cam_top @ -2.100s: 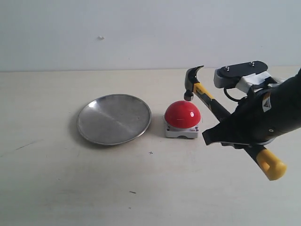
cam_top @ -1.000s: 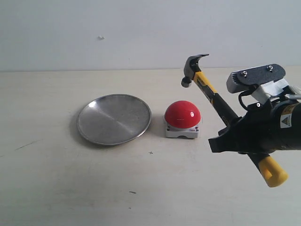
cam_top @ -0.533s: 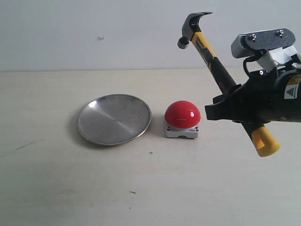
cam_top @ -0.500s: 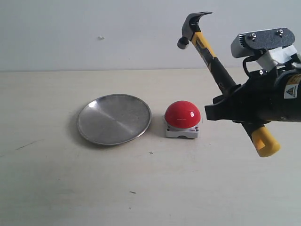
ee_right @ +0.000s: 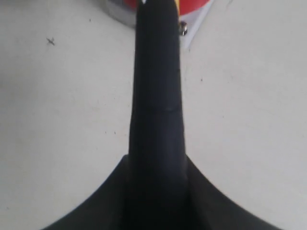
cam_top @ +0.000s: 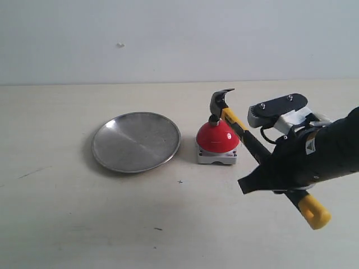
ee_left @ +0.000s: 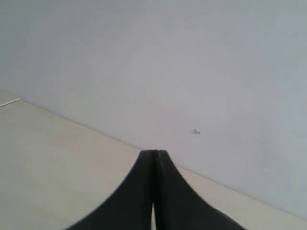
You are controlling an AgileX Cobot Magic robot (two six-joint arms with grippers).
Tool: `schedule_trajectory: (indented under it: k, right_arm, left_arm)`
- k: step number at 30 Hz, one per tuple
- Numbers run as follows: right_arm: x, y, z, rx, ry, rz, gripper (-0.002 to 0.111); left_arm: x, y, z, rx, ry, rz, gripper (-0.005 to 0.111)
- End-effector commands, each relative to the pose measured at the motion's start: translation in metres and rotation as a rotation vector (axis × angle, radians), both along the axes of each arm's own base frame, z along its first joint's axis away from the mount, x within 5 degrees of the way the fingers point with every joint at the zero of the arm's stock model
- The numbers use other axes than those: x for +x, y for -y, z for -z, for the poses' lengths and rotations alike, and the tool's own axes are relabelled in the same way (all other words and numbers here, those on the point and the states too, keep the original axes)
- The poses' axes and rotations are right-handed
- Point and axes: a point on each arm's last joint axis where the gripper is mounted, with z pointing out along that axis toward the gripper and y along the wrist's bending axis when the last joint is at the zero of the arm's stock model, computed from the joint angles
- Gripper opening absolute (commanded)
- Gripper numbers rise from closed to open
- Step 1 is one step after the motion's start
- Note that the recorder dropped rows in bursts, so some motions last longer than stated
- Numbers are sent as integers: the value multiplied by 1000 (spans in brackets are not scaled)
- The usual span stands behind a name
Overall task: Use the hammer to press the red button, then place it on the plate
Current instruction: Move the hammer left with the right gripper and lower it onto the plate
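Observation:
The hammer (cam_top: 247,140) slants down from left to right, its dark head (cam_top: 217,103) resting on top of the red button (cam_top: 216,137). My right gripper (cam_top: 268,178) is shut on the black handle; the yellow end (cam_top: 314,213) sticks out behind it. In the right wrist view the handle (ee_right: 157,96) runs from between the jaws toward the red button (ee_right: 192,5) at the frame edge. The silver plate (cam_top: 136,141) lies left of the button with nothing on it. My left gripper (ee_left: 154,158) is shut, holds nothing and faces the wall; the exterior view does not show it.
The button's grey square base (cam_top: 216,156) stands on a pale tabletop (cam_top: 84,224). A white wall (cam_top: 112,33) closes the back. A small dark mark (cam_top: 179,181) and other faint scuffs dot the table in front of the plate.
The right arm swung the hammer down from its higher position about a second ago; the head has dropped from above onto the top of the red button.

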Motion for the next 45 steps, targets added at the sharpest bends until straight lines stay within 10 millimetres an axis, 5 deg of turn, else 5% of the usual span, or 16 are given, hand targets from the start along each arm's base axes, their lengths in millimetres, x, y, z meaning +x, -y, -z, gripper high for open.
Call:
schedule_trajectory:
  k: [1, 4, 21, 30, 45]
  right_arm:
    - [5, -2, -40, 114, 240, 37, 0]
    - [0, -1, -66, 260, 344, 134, 0]
    - [8, -55, -76, 526, 513, 132, 0]
    - [40, -104, -46, 787, 388, 6, 0]
    - [104, -147, 7, 1040, 200, 205, 0]
  left_arm:
    - [0, 0, 0, -1, 5, 2, 0]
    - [0, 0, 0, -1, 5, 2, 0]
    - [0, 0, 0, -1, 5, 4, 0]
    - [0, 0, 0, -1, 5, 4, 0]
    - [0, 0, 0, -1, 5, 4, 0]
